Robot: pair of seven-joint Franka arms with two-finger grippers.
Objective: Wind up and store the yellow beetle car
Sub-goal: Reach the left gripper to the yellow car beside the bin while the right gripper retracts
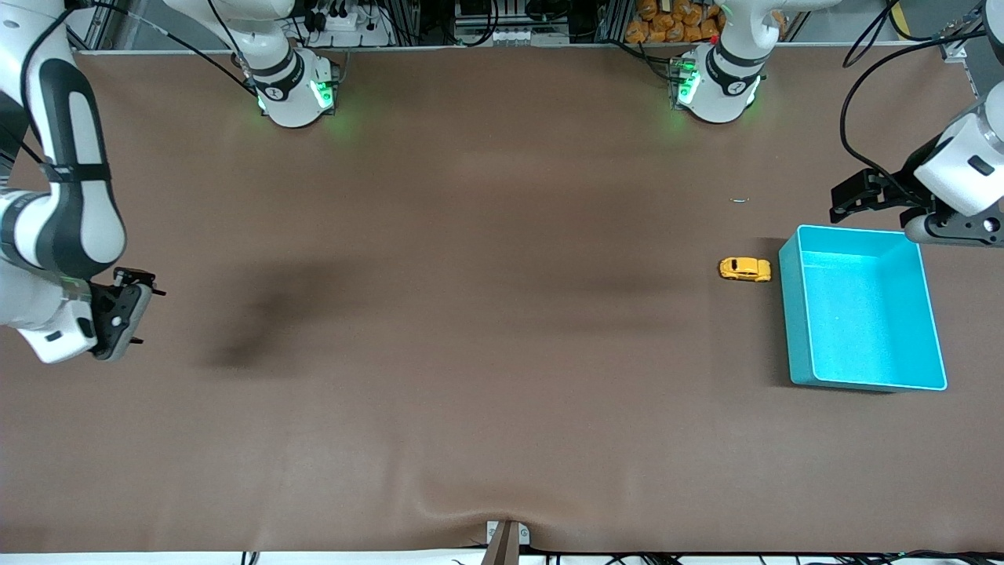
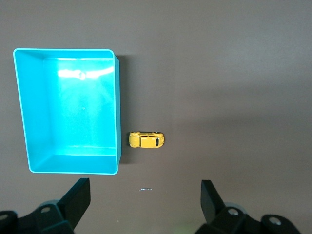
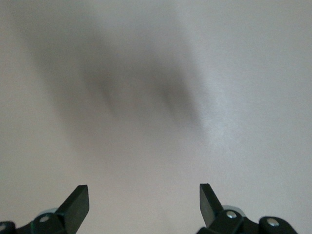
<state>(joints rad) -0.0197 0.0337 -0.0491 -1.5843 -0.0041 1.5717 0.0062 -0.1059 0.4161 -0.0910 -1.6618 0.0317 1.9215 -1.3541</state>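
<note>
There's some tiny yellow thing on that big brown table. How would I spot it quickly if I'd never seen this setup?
Find the turquoise bin at the left arm's end of the table. Just beside its outer wall, toward the table's middle, sits the yellow car, on the table and not in the bin. It is a rounded beetle-shaped toy with dark windows, far smaller than the bin and the only yellow thing there.

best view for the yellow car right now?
Left wrist view: the car sits near the middle, seen from above with its dark windows distinct, on the table beside the turquoise bin. The front view shows the car smaller, beside the bin. The right wrist view shows only table, no car.
</note>
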